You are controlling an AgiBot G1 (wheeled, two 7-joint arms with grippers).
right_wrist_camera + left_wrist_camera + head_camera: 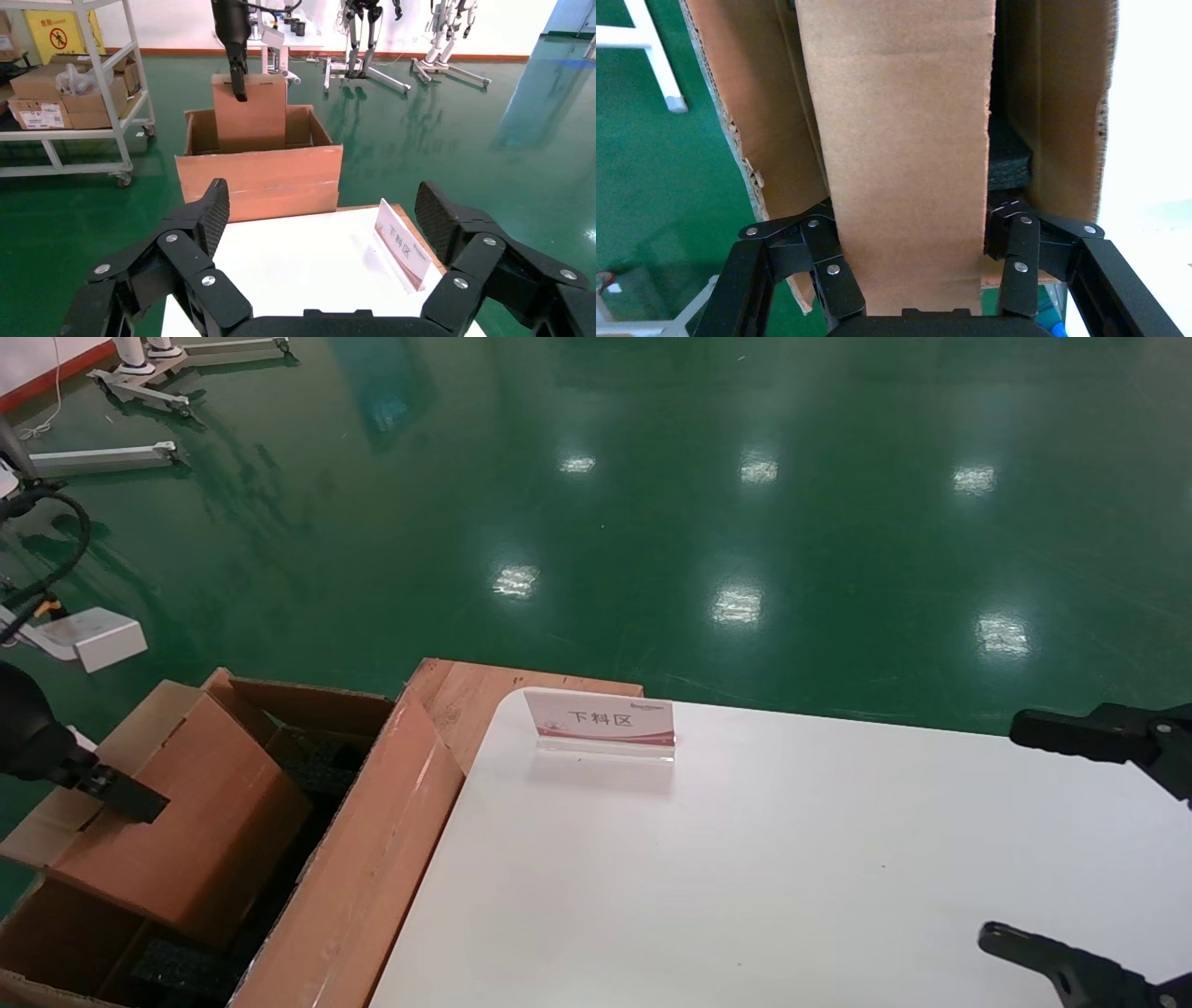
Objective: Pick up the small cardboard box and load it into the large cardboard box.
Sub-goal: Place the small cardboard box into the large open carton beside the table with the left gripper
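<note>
The small cardboard box (pixel 191 803) is plain reddish-brown and hangs tilted inside the large cardboard box (pixel 372 868), which stands beside the table's left edge with black foam (pixel 177 971) at its bottom. My left gripper (pixel 116 791) is shut on the small box's upper end. In the left wrist view the small box (pixel 905 140) fills the space between my left gripper's (pixel 912 242) fingers. In the right wrist view the small box (pixel 251 119) stands in the large box (pixel 260 179). My right gripper (pixel 320 210) is open and empty above the table at the right (pixel 1080 840).
The white table (pixel 792 877) carries an acrylic sign stand (pixel 601 721) near its far left corner. A wooden board (pixel 466 696) lies under that corner. Metal frames stand on the green floor. A shelf cart (pixel 70 91) with cartons stands beyond the boxes.
</note>
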